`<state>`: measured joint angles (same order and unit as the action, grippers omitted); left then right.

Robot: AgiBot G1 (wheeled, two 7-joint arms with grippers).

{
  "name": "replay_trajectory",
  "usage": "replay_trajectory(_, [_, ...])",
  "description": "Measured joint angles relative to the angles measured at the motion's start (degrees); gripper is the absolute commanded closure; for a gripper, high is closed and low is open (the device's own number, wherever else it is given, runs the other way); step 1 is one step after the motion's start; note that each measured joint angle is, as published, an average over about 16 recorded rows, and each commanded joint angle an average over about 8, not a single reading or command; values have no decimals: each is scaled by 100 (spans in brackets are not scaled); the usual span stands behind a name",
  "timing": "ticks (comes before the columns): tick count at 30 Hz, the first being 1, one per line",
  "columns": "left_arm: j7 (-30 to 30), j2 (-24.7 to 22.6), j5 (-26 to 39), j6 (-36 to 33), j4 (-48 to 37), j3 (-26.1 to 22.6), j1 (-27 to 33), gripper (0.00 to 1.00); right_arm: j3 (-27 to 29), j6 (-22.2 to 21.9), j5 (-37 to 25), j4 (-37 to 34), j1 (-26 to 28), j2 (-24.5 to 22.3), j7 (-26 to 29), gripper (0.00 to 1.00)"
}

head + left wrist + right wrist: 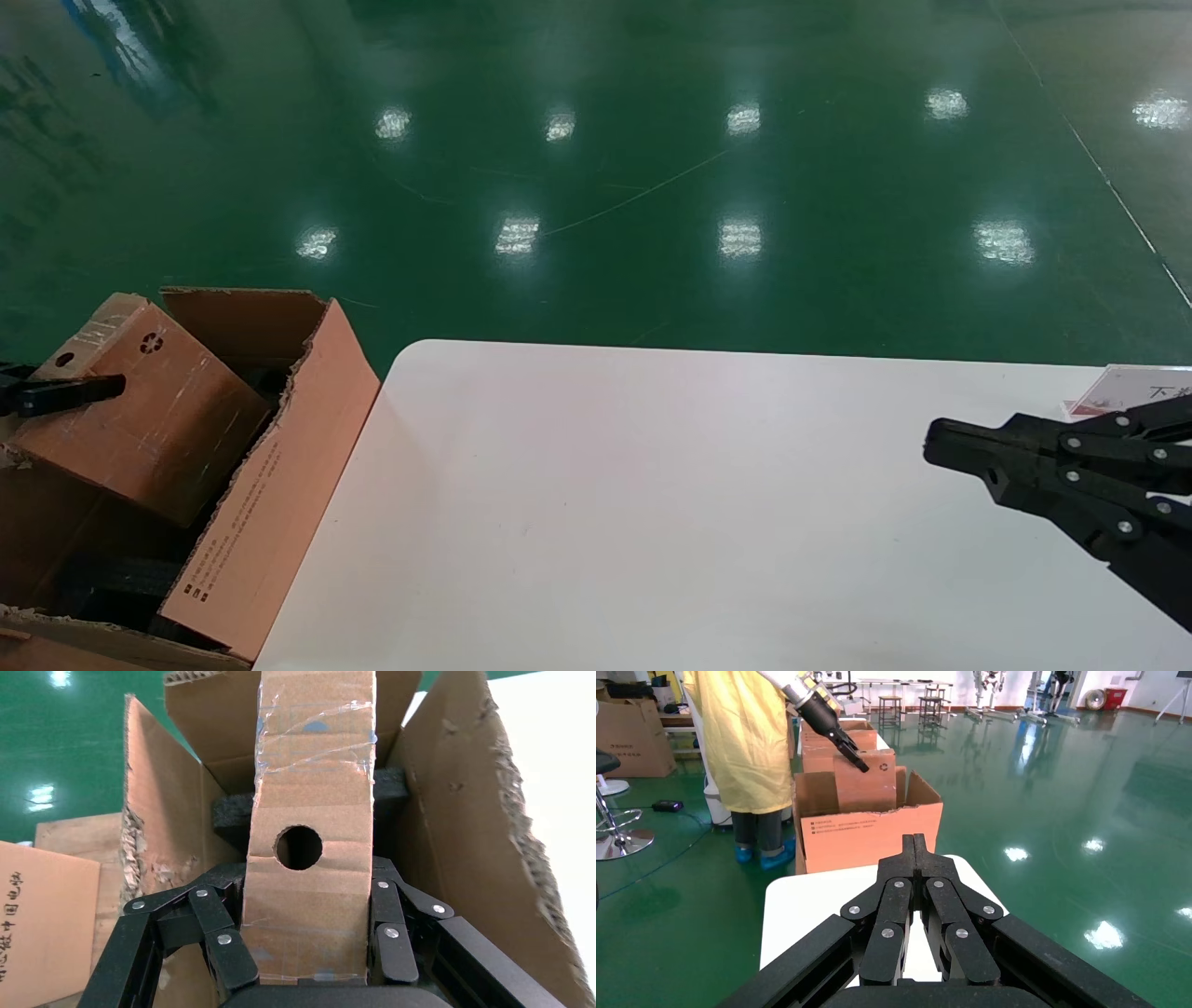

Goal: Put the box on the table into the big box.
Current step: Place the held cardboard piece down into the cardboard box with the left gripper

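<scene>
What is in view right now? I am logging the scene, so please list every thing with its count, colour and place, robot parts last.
box: one, brown, tilted in the big box's opening, off the table, held by the left gripper.
big box: one, brown with black padding inside, flaps up, beside the table's left end.
table: one, white, in front of the robot.
card: one, white and red, at the table's far right edge.
floor: green, glossy, beyond the table.
person: one, yellow coat, standing beyond the big box.
left gripper: black, fingers shut on the box.
right gripper: black, shut, over the table's right side.
</scene>
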<state>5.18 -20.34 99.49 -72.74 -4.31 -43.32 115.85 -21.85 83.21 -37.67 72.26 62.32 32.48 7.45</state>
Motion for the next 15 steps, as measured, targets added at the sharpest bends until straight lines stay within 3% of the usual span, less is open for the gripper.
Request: replay_trajectory(15, [-607,-124,-89,647,-530,59,-260,100,0,0,0,0,0,0,0,100])
